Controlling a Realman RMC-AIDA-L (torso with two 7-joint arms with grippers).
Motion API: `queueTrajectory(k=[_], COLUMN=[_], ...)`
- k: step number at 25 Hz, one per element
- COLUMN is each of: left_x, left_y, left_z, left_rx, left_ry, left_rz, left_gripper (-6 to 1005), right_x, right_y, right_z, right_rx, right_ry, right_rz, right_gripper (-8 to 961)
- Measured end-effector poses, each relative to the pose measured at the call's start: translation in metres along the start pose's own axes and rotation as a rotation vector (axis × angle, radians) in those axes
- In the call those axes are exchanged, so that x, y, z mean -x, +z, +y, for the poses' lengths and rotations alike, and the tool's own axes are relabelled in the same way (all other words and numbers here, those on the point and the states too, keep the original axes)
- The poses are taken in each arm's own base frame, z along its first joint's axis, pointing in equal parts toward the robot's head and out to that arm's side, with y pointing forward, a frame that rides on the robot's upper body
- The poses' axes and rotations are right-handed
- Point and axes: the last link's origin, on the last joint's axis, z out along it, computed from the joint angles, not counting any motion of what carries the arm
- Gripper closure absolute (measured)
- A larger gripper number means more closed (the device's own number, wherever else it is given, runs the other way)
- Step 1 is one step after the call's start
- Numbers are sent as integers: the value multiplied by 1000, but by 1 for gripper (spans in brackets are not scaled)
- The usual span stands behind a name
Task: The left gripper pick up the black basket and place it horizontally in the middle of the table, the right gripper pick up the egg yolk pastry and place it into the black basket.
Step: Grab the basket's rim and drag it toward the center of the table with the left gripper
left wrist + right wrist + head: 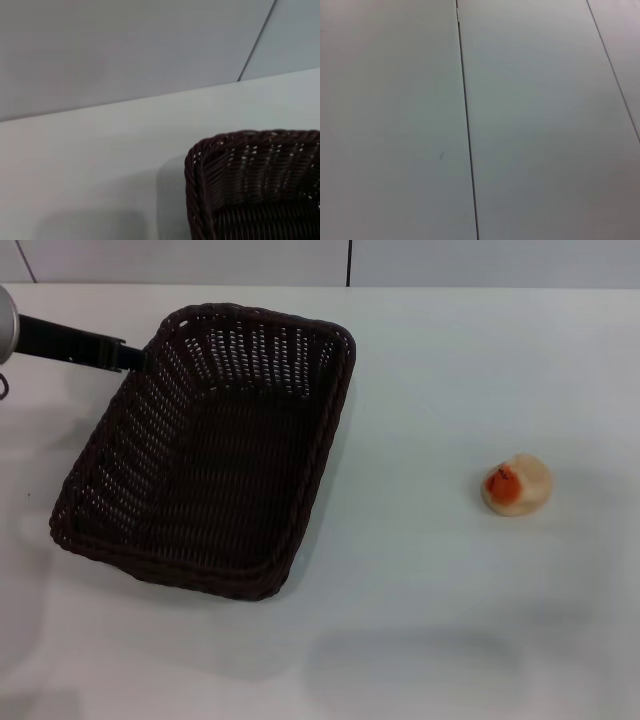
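Note:
The black basket [326,440] lies empty on the white table [450,380], left of the middle, with its long side running diagonally. My left gripper [134,356] reaches in from the left on its black link and meets the basket's far left corner at the rim. The left wrist view shows that basket corner [250,175] close up. The egg yolk pastry [517,485] sits alone on the table to the right, orange-red patch facing left. My right gripper is out of view.
The table's far edge meets a pale panelled wall [350,260]. The right wrist view shows only wall panels with dark seams [467,130]. A soft shadow lies on the table near the front edge [410,655].

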Motion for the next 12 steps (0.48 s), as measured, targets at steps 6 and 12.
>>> queueTrajectory(k=[6,12], left_x=[7,14], left_y=[9,18], left_z=[-1,-1], left_rx=[-3,-13], left_ry=[0,12], left_rz=[-17,-19], left_gripper=[532,540], right_x=[0,0], right_y=[0,-1], right_z=[0,1], right_rx=[2,4], right_ry=[1,1], right_rz=[1,-1], right_gripper=[475,475])
